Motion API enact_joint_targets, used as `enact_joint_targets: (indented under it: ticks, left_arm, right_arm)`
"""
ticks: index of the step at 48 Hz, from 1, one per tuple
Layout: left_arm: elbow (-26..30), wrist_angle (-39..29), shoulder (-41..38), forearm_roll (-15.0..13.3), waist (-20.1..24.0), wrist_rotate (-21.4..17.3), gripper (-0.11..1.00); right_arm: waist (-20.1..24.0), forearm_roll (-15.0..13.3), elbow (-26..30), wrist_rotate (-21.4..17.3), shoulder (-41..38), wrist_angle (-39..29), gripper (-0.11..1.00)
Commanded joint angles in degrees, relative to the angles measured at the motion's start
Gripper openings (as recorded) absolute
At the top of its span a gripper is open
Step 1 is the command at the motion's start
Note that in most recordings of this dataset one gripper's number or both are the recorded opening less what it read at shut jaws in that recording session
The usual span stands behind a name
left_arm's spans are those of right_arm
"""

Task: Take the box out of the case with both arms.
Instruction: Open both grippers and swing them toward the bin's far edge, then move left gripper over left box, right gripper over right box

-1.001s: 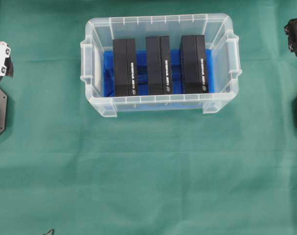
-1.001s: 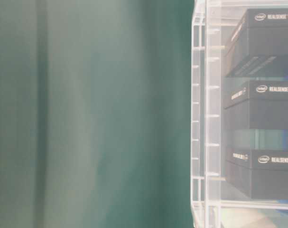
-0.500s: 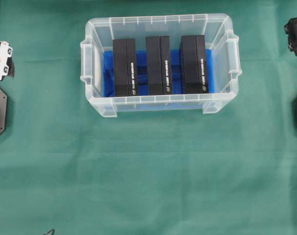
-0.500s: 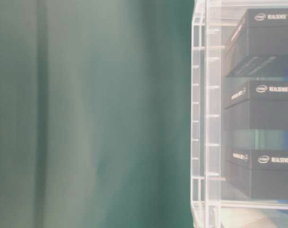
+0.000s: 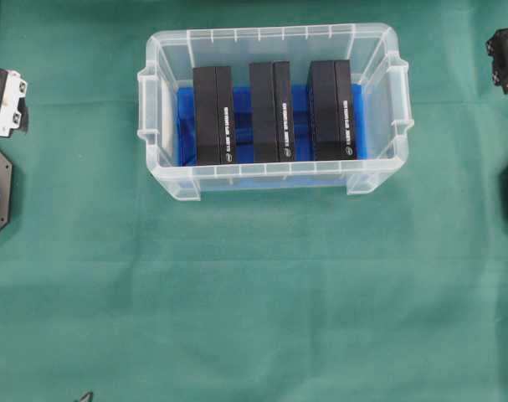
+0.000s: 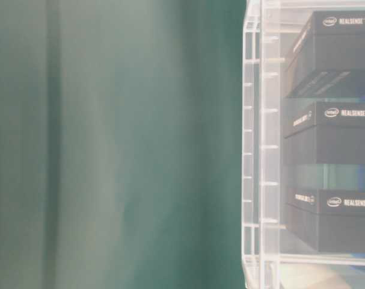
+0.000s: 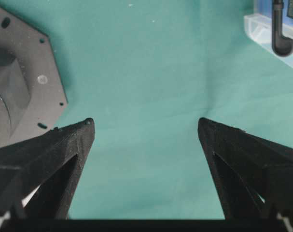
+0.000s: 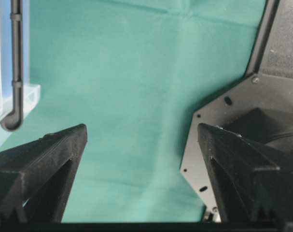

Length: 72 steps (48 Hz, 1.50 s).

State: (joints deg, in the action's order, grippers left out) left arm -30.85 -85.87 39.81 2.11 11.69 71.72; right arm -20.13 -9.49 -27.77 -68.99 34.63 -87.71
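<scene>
Nothing's been grabbed yet, so I'd say this is the very start, the reach-in step. Over on the left, the left hand (image 7: 145, 126) hangs above bare green cloth with its fingers spread wide apart and nothing between them; the case (image 5: 274, 178) sits well off to its side. Inside the case, on the blue sheet (image 5: 243, 107), three black boxes stand in a row: the left box (image 5: 213, 115), the middle box (image 5: 271, 110), the right box (image 5: 332, 109). From table level the lids read "intel REALSENSE", and the rest is cut off. The right hand (image 8: 142, 131) is spread wide and empty too, with the case off to its side. Next both hands probably need to swing in over the rim, though which box is meant I can't tell.
</scene>
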Motion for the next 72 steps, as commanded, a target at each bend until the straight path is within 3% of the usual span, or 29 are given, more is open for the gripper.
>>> enact_joint_targets:
  ticks: [1, 19, 30, 47, 54, 63, 72]
  left_arm:
    - [1.49, 0.26, -0.62, 0.26, 0.35, 0.00, 0.91]
    - [4.66, 3.60, -6.24, 0.26, 2.29, 0.00, 0.91]
    - [10.72, 4.92, -14.15, 0.26, 2.55, 0.00, 0.91]
    - [22.41, 5.27, -26.81, 0.70, 2.11, -0.09, 0.90]
    - [25.22, 5.19, -30.59, 0.70, 0.79, 0.44, 0.90]
    - [27.33, 5.98, -33.13, 1.58, 0.18, 4.57, 0.90]
    - [29.88, 6.94, -35.24, 1.85, 0.00, 5.10, 0.90]
  right_arm:
    - [-0.09, -0.18, 0.53, -0.09, 0.18, 0.09, 0.93]
    - [0.00, 0.00, 1.58, -1.32, -2.55, 1.32, 0.93]
    - [0.18, 0.18, 3.96, -1.32, -7.21, 5.63, 0.93]
    - [2.81, 0.18, 11.43, -1.49, -18.11, 10.90, 0.92]
    - [4.48, 0.18, 14.06, -2.64, -21.97, 10.90, 0.92]
    - [5.01, 0.18, 17.58, -3.69, -25.66, 12.13, 0.92]
    - [5.19, 0.18, 21.62, -3.78, -29.00, 13.27, 0.92]
